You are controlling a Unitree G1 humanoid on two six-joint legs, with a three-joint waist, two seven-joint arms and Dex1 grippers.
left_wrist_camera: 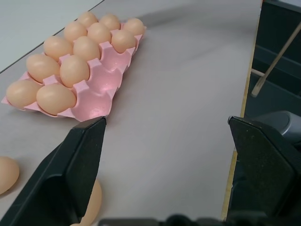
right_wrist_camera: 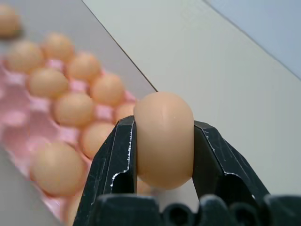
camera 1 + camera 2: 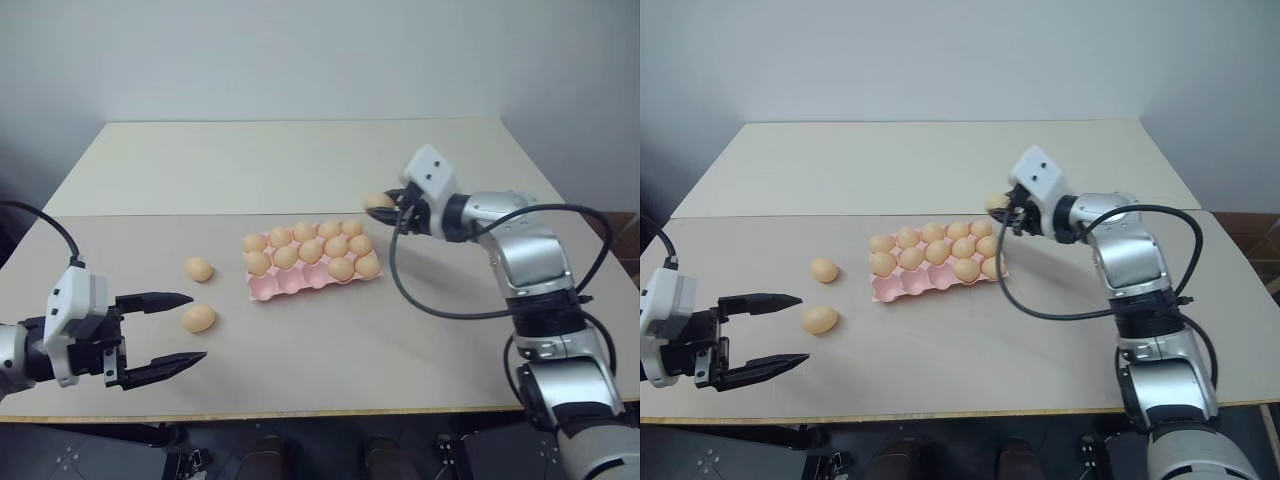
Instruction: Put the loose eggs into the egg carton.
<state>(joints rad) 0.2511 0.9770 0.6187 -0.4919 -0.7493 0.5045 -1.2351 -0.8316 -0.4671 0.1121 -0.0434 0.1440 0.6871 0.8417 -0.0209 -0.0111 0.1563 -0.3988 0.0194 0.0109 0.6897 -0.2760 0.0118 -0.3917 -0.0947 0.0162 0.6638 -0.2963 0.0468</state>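
The right gripper has its jaws pinching one egg between the two black fingers, holding it in the air just beyond the far right corner of the egg carton. In the right wrist view the egg sits upright between the fingers, gripped on both sides, with the filled cups of the carton blurred behind it.

The pink carton lies near the middle of the bench, slightly skewed. Its two far rows are full of eggs, and the near row appears to hold two eggs at its right end, leaving three bare cups at the left, though the angle makes the exact count a little uncertain.

Two loose eggs rest on the bench to the left of the carton: a farther one and a nearer one, close together but not touching, both apart from the carton.

The left gripper hovers low over the near left part of the bench with its jaws spread wide and holding nothing, its fingertips pointing towards the nearer loose egg, just short of it.
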